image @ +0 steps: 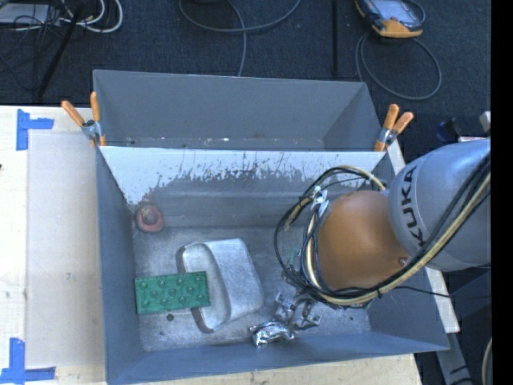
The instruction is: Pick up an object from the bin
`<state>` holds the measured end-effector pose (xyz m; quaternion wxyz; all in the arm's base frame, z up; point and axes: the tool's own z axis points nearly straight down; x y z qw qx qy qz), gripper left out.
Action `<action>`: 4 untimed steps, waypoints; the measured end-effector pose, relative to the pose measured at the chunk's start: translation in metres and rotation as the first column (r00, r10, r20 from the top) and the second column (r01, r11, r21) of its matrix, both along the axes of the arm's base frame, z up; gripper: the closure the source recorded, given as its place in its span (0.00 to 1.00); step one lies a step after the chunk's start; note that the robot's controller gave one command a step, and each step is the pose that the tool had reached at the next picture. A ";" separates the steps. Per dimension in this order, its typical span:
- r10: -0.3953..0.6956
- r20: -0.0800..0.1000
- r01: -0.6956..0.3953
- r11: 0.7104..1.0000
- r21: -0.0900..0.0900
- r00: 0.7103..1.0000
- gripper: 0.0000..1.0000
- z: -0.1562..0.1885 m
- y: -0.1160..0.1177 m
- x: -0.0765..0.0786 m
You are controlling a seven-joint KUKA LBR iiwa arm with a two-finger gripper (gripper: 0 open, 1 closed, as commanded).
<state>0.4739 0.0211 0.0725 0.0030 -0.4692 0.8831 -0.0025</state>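
In the camera view, the arm (449,207) comes in from the right and bends down into the bin (240,127). Its orange cover (357,239), looped with black and yellow cables (290,229), hangs over the right half of the bin floor. Below the cover, the end effector (295,313) sits low near the front wall, right of the middle. Whether it is apart or together cannot be told, since the cover and its own dark parts hide that.

Just beside its tip, towards the front left, lies a small crumpled silver piece (271,334). It rests on the bin floor close to the front wall. Its long axis runs roughly along that wall, left to right, with the right end tipped slightly up towards the end effector. Whether the two touch cannot be told.

Further left, a grey scoop (232,275) lies in the middle of the floor. A green studded plate (172,293) lies flat against its left edge, long side left to right. A small brown knob (148,217) stands apart in the back left corner.

The bin floor is dull grey, speckled and scuffed, and dark scratch streaks run down the pale back wall. Behind the bin is a dark floor (280,50) with loose black leads and a yellow-edged device (390,14).
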 end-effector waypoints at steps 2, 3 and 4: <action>0.210 -0.001 -0.210 0.978 0.001 0.978 0.00 -0.001 0.038 0.000; 0.207 0.002 -0.207 0.978 0.003 0.978 1.00 0.000 0.039 0.001; 0.432 -0.003 -0.432 0.902 0.001 0.902 1.00 0.151 0.021 0.006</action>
